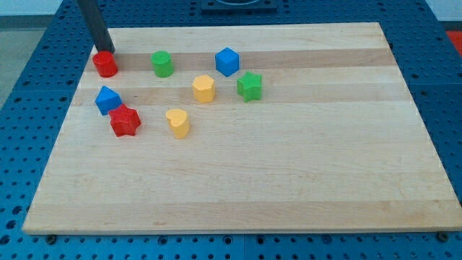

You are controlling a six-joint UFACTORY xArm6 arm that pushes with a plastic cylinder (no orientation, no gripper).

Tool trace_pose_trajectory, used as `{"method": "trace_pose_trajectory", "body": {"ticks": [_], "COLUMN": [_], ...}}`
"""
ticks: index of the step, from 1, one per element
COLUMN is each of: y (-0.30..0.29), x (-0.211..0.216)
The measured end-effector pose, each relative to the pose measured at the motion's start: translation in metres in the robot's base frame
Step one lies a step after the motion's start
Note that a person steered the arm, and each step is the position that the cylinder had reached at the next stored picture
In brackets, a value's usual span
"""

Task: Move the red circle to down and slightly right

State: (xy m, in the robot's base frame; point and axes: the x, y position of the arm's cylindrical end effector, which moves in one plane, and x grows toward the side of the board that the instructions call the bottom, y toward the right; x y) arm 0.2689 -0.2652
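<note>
Red circle (105,63) is sitting near the board's (303,180) top-left corner, push apparently not begun. The tip (107,51), a bare rod pinching nothing, is standing at its upper edge, probably touching. Blue block (108,100) and red star (125,120) are lying below, in the way.

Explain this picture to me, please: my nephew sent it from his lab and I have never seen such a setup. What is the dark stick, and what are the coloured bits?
One camera looks down on a wooden board. The dark stick is a robot arm's rod; it holds nothing and only pushes. My tip sits just above the red circle, at its upper edge, near the view's top left. To the right lie a green cylinder, a blue cube, a green star and a yellow hexagon. Lower left are another blue block, a red star and a yellow heart.
</note>
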Motion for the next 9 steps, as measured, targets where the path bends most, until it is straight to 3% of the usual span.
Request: {"method": "trace_pose_trajectory", "body": {"ticks": [7,9], "y": [-0.014,0.008], "x": [0.046,0.048]}}
